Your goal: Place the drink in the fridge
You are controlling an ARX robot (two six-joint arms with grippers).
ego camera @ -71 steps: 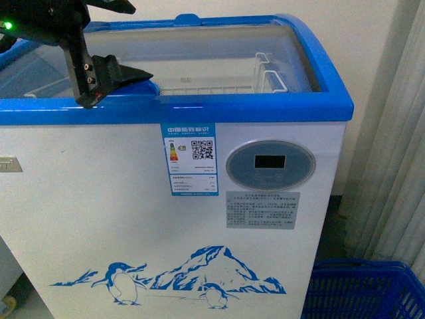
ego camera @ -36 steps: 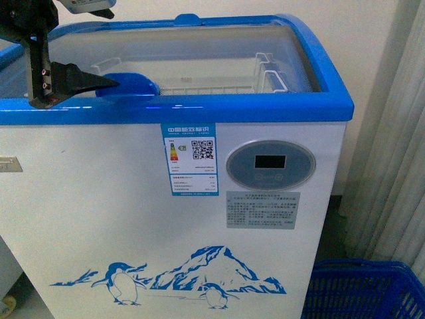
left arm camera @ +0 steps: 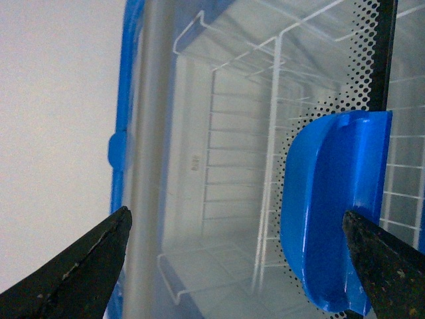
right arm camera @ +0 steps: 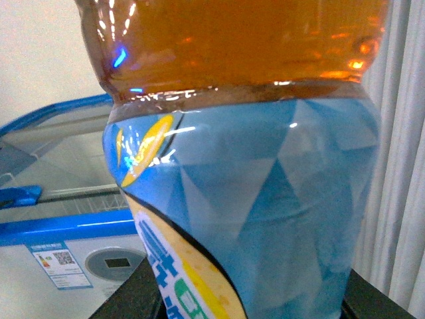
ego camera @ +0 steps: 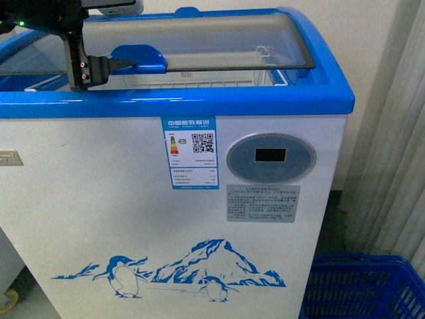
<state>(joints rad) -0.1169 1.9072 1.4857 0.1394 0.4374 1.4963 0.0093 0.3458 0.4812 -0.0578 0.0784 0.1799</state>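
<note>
The drink (right arm camera: 246,199) is nearest, clamped between the dark fingers of the right gripper (right arm camera: 249,300) and filling the right wrist view: amber liquid above a blue and yellow wrapper. Set against the fridge (ego camera: 93,199) behind it, the bottle stands about upright, its long axis vertical. It hangs out in front of the fridge, off towards the oval display's (ego camera: 271,159) end, at about rim height or a little above. The right arm does not show in the front view.

By my reading, the coming move must carry the bottle forward and across, over the blue front rim (ego camera: 199,100), then down.

On the fridge front, an energy label (ego camera: 189,153) sits beside the display. A blue floor basket (ego camera: 358,292) stands low at the display-side corner, near the curtain (ego camera: 398,133).

Just past the front rim, a strip of opening shows white wire racks (ego camera: 275,73) inside. Over it lies the glass lid (ego camera: 226,40), whose near edge carries a blue handle (ego camera: 138,57). The left gripper (left arm camera: 236,266) is at that handle with its fingers spread wide, one tip against the handle's end and gripping nothing.

The lid's near edge is the likely obstruction, because the gap looks narrow for an upright bottle.
</note>
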